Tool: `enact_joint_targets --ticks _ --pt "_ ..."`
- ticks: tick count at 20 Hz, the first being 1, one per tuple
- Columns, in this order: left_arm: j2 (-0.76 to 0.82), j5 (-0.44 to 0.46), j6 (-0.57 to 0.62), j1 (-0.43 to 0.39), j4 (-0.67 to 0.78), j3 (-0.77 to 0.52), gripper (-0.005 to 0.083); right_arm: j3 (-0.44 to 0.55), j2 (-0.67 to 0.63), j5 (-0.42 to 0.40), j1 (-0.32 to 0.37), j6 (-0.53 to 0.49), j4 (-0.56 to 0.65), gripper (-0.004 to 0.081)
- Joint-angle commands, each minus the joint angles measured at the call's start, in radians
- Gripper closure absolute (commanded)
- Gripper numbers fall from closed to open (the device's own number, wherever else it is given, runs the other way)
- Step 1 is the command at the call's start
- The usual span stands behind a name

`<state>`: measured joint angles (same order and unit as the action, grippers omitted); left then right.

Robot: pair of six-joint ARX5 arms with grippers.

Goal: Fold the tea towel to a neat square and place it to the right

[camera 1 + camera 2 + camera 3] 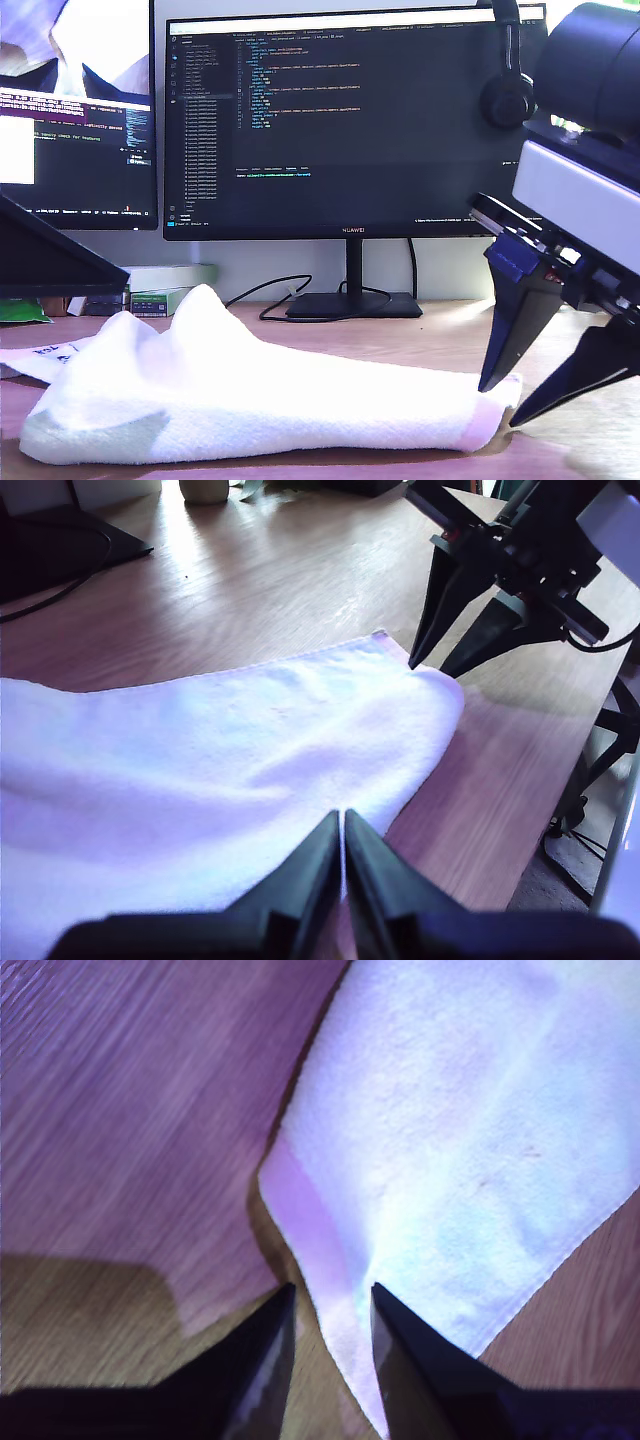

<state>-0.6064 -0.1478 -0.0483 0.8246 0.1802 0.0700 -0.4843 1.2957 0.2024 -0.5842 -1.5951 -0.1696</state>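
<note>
The tea towel [240,400] lies lengthwise across the desk [450,340], its pink-striped corner between the parted jaws of my second gripper [330,1305], while my first gripper [343,830], jaws together, hovers empty above the towel.

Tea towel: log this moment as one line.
tea towel: bunched on desk | first end effector: shut, empty, above towel | second end effector: open astride pink-striped corner | fold: not done

The tea towel [250,400] lies on the counter [440,340] at the exterior view's six o'clock. The monitor [345,120] stands behind it at twelve. My second tool [512,400] meets the towel's corner at four o'clock.
</note>
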Motion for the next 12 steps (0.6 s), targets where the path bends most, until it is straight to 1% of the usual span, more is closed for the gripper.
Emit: enact_joint_targets --ticks 1,6,9,10,11,12 --pt "-0.003 0.000 0.004 0.000 0.008 0.003 0.0793 0.005 0.009 0.008 -0.007 -0.002 0.005 0.0615" --pt "-0.003 0.000 0.004 0.000 0.008 0.003 0.0793 0.005 0.009 0.026 -0.031 -0.002 0.008 0.0685" --pt "-0.003 0.000 0.004 0.000 0.008 0.003 0.0793 0.005 0.009 0.027 -0.031 -0.002 0.025 0.0694" --pt "-0.003 0.000 0.004 0.000 0.008 0.003 0.0793 0.005 0.009 0.027 -0.031 -0.002 0.032 0.0721" --pt "-0.003 0.000 0.004 0.000 0.008 0.003 0.0793 0.005 0.009 0.027 -0.031 -0.002 0.039 0.0765" --pt "-0.003 0.000 0.004 0.000 0.008 0.003 0.0793 0.004 0.009 0.027 -0.031 -0.002 0.044 0.0782"
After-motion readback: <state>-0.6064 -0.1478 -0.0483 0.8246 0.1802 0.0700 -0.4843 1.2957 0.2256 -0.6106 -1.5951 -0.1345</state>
